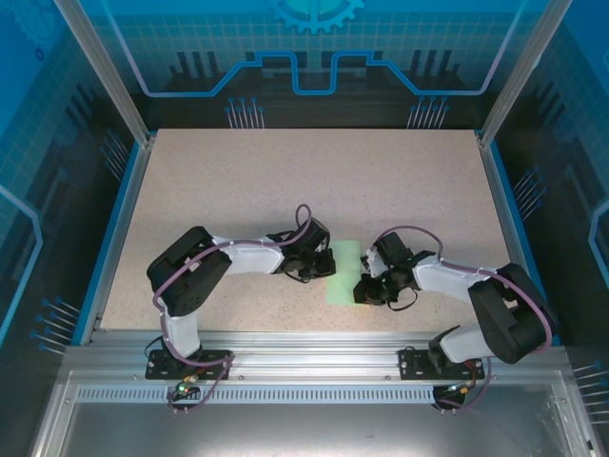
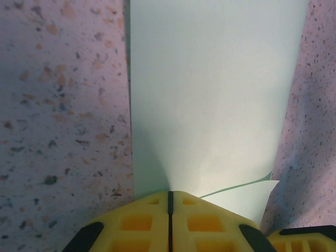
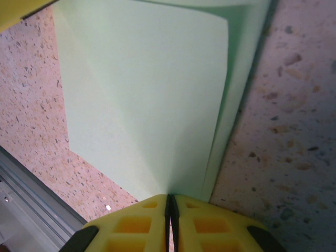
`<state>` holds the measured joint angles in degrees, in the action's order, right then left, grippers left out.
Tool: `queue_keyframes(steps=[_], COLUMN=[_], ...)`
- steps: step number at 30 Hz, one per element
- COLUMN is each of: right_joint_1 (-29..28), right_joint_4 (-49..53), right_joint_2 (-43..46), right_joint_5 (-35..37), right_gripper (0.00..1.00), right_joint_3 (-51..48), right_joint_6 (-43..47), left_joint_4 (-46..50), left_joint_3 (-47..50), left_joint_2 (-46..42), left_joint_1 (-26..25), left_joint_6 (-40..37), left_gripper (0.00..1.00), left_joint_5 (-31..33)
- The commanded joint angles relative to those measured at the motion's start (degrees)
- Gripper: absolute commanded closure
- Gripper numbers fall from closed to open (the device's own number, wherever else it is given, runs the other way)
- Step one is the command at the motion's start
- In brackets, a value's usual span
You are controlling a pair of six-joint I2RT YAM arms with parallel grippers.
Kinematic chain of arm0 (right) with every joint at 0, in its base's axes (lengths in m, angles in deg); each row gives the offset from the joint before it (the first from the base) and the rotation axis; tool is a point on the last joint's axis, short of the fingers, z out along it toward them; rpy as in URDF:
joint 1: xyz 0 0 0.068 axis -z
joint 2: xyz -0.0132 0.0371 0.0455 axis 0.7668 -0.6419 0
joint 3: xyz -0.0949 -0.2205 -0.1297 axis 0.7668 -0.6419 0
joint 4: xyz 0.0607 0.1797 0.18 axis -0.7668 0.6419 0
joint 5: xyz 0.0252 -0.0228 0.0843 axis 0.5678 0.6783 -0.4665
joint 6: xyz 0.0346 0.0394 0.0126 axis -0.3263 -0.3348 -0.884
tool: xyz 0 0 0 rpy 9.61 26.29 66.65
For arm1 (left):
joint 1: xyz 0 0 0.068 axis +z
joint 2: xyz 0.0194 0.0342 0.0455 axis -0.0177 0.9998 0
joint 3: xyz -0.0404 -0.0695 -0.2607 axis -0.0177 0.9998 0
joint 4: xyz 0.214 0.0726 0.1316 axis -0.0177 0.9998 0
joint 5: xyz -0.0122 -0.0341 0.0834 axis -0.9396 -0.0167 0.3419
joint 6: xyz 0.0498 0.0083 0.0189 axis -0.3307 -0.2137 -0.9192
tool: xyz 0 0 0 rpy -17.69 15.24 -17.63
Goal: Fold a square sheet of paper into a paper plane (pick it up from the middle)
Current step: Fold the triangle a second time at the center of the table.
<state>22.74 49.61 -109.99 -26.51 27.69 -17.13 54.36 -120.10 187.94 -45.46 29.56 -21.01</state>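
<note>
Speckled beige tabletop [image 1: 285, 181] with blue trim [image 1: 112, 238], an aluminium rail [image 1: 314, 343] along the near edge, and glowing blue panels [image 1: 304, 57] with circuit graphics all round. The folded mint sheet of paper [image 1: 344, 276] lies as a narrow strip at table centre-front, between the two arms. Left gripper [image 2: 169, 196] has its jaws closed, pinching one edge of it; right gripper [image 3: 169, 198] has its jaws slightly open around the opposite edge.

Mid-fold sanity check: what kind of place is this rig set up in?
Probably an enclosed robot demo or lab cell: a speckled tabletop walled by see-through blue panels printed with gear and circuit graphics, held in aluminium frame posts.
</note>
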Motion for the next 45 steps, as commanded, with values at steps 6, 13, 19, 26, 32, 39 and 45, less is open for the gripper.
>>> queue_keyframes(steps=[6,13,19,26,32,39,45], right_joint_1=[0.7,0.8,0.8,0.8,0.8,0.9,1.6], right_joint_4=[4.0,4.0,3.9,3.9,4.7,6.1,10.2], right_joint_2=[0.3,0.4,0.5,0.4,0.2,2.9,8.1], right_joint_5=[1.3,1.1,1.0,0.8,1.3,1.8,0.9], right_gripper=[0.87,0.87,0.87,0.87,0.87,0.85,0.82], right_joint_3=[-1.5,-1.5,-1.6,-1.5,-1.6,-4.8,-7.5], right_joint_6=[0.2,0.3,0.4,0.5,0.1,-2.6,-2.8], left_joint_4=[7.3,5.9,1.2,0.4,2.8,4.3,4.4], left_joint_3=[-0.9,-0.1,-0.1,-1.1,-1.3,0.2,0.5], left_joint_2=[-3.1,-8.7,-7.4,0.4,3.7,3.7,4.4], left_joint_1=[2.4,-0.8,-4.3,-4.6,-4.6,-4.6,-4.5], left_joint_6=[-3.6,-3.9,-4.1,-3.1,-2.3,-2.2,-1.9], left_gripper=[0.89,0.88,0.88,0.9,0.93,0.95,0.97], left_joint_5=[4.7,2.7,-1.1,-1.1,1.4,3.4,3.8])
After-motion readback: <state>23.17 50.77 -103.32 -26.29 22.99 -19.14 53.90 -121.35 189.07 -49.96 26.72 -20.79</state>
